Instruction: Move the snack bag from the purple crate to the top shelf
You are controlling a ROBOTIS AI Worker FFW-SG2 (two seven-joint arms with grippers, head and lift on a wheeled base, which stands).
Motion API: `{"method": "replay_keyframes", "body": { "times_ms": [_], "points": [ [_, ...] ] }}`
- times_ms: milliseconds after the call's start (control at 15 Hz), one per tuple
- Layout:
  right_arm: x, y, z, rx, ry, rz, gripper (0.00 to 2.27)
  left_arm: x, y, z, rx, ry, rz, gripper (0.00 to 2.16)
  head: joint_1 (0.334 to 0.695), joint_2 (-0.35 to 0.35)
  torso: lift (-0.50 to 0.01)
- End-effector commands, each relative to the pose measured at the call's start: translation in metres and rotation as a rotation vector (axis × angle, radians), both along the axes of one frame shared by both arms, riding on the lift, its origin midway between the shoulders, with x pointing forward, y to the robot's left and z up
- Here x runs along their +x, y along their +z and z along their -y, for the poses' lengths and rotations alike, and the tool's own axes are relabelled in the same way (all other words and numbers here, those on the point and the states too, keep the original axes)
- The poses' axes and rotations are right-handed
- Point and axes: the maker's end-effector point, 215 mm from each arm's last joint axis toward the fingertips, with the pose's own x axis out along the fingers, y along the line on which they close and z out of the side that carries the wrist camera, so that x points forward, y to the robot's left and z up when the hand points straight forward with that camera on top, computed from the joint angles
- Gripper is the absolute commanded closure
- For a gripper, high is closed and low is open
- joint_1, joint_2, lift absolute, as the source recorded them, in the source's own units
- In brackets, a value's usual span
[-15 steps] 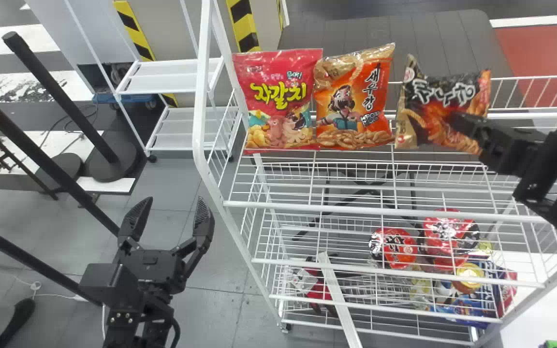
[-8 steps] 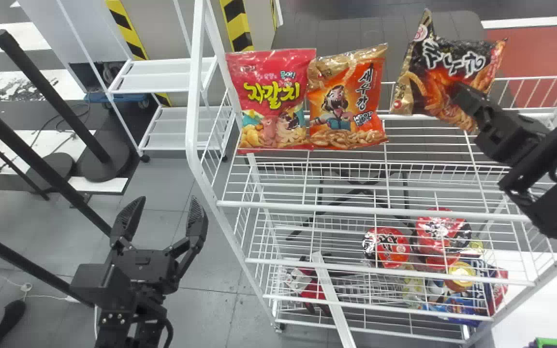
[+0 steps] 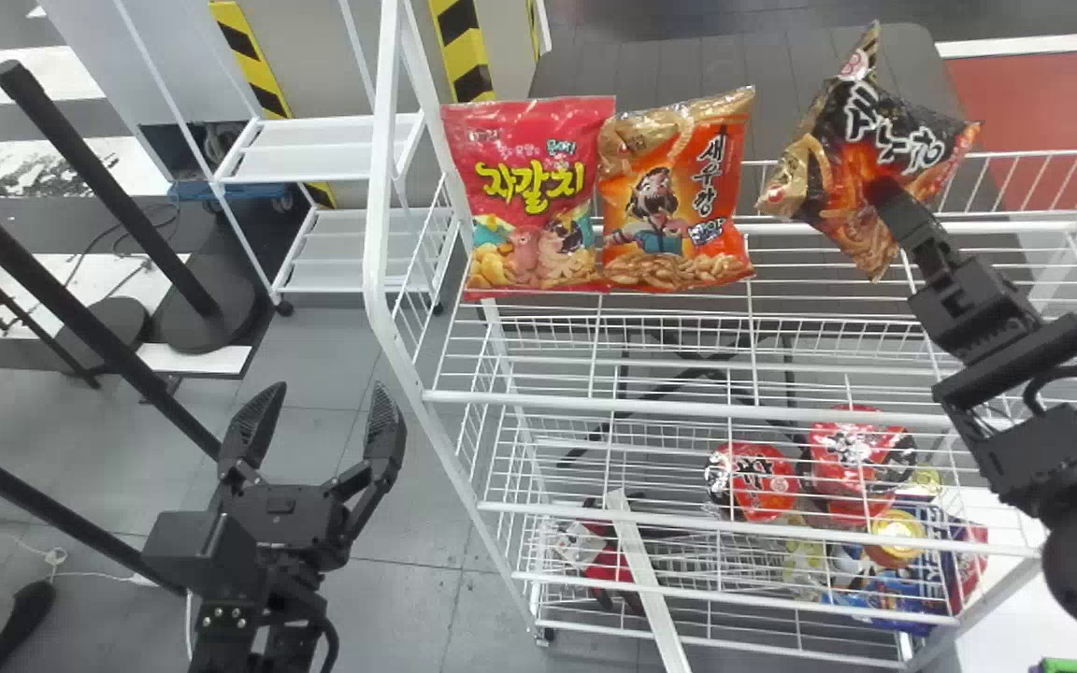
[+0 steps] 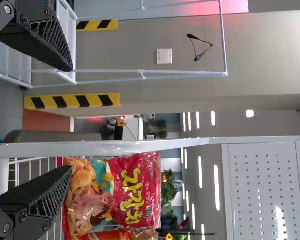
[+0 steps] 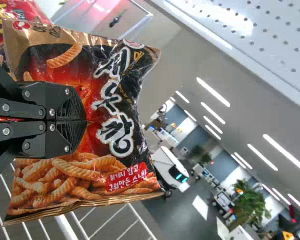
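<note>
My right gripper (image 3: 892, 198) is shut on the black snack bag (image 3: 875, 140), holding it tilted above the right part of the top shelf (image 3: 819, 280). In the right wrist view the gripper (image 5: 85, 121) pinches the middle of the black bag (image 5: 97, 170). A pink bag (image 3: 529, 196) and an orange bag (image 3: 674, 192) stand side by side at the shelf's left. My left gripper (image 3: 319, 421) stays parked left of the rack, open and holding nothing; the left wrist view shows its gripper (image 4: 70, 117) too, with the pink bag (image 4: 135, 192) beyond.
The white rack's left post (image 3: 378, 187) rises between the left arm and the shelf. Red cups (image 3: 753, 479) and other packages lie on lower levels. Black poles (image 3: 108, 187) stand at the left, and a green edge (image 3: 1062, 665) shows at the bottom right corner.
The black bag has risen from its earlier height and turned clockwise, still in the right gripper. The right forearm has swung lower in the head view. The left arm has kept its pose.
</note>
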Motion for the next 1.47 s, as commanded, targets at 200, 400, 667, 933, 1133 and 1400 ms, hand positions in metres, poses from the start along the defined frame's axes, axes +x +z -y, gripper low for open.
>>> {"method": "replay_keyframes", "body": {
  "times_ms": [200, 400, 667, 933, 1133, 1400],
  "points": [
    [-0.001, -0.03, -0.002, 0.188, 0.001, -0.017, 2.04, 0.0, 0.0, 0.0, -0.003, 0.002, 0.001, 0.13, 0.695, 0.189, 0.003],
    [-0.002, -0.038, 0.009, 0.252, -0.025, 0.002, 2.04, 0.0, -0.002, 0.0, -0.002, 0.003, -0.004, 0.13, 0.695, 0.188, 0.003],
    [-0.002, -0.051, 0.008, 0.313, -0.017, -0.008, 1.91, 0.0, 0.0, 0.001, -0.001, 0.002, -0.001, 0.13, 0.695, 0.175, 0.003],
    [-0.004, -0.052, 0.009, 0.319, -0.016, -0.009, 0.0, -0.001, -0.001, 0.001, -0.001, 0.002, -0.002, 0.13, 0.695, 0.173, 0.003],
    [-0.003, -0.051, 0.016, 0.336, -0.033, -0.015, 0.05, 0.0, 0.0, 0.001, -0.001, 0.002, -0.001, 0.13, 0.695, 0.172, 0.003],
    [0.003, -0.052, 0.028, 0.332, -0.069, -0.038, 0.06, -0.001, -0.001, 0.001, -0.001, 0.002, -0.002, 0.13, 0.695, 0.163, 0.003]
  ]
}}
